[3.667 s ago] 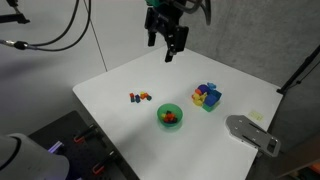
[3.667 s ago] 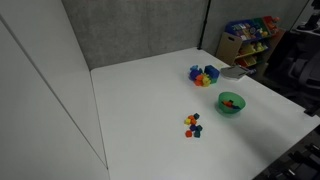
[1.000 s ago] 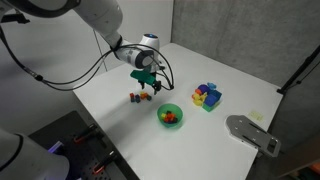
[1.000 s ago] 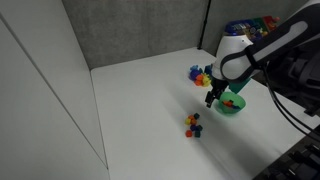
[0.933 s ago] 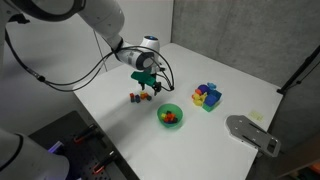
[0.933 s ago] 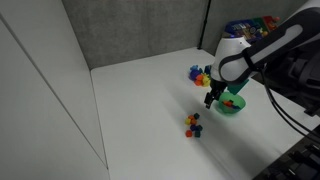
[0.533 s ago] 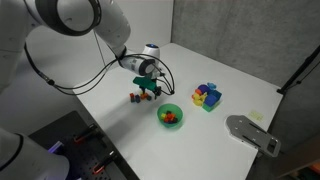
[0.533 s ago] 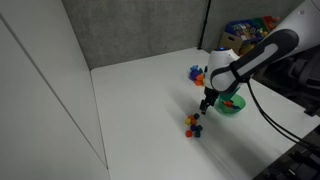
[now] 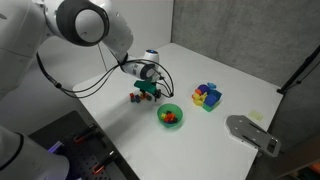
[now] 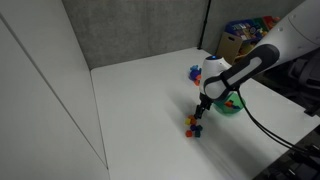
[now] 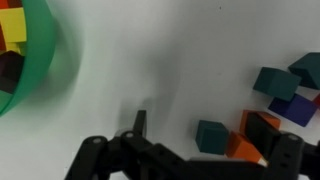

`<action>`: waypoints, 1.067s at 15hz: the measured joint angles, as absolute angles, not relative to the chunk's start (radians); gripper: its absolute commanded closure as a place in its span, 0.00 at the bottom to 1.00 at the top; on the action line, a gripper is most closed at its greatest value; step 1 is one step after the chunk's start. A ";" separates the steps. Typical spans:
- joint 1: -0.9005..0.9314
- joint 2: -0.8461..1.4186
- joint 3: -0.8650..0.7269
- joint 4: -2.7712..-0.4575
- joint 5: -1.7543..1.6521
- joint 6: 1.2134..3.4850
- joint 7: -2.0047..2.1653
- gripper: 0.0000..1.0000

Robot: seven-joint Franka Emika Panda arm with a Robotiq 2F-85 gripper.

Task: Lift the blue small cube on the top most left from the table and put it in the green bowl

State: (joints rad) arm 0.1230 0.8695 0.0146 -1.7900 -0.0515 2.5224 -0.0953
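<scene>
A small blue-teal cube [image 11: 211,136] sits on the white table between my open gripper's [image 11: 203,133] two dark fingers. An orange cube [image 11: 240,148] touches its right side. More teal, purple and orange cubes [image 11: 283,92] lie further right. The green bowl [image 11: 42,62] is at the left of the wrist view and holds yellow and red cubes. In both exterior views the gripper [image 9: 144,94] [image 10: 197,116] is low over the small cube cluster [image 9: 136,98] [image 10: 193,127]. The green bowl [image 9: 170,116] [image 10: 233,104] stands a short way off.
A blue-yellow-purple block cluster [image 9: 207,96] [image 10: 196,73] stands beyond the bowl. A grey device [image 9: 252,133] sits at the table's edge. A white wall panel [image 10: 40,100] borders one side of the table.
The arm has come down from high above the table to the small cube cluster. The open jaws now stand on either side of the blue cube. The cubes and the bowl have not moved.
</scene>
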 measured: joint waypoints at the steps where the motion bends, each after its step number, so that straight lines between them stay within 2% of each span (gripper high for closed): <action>1: 0.127 0.881 0.012 -1.779 -0.052 2.522 -0.092 0.00; 16: 0.176 0.961 -0.014 -1.680 -0.076 2.515 -0.051 0.00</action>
State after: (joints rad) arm 0.1756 0.9611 -0.0140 -1.6797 -0.0761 2.5149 -0.0507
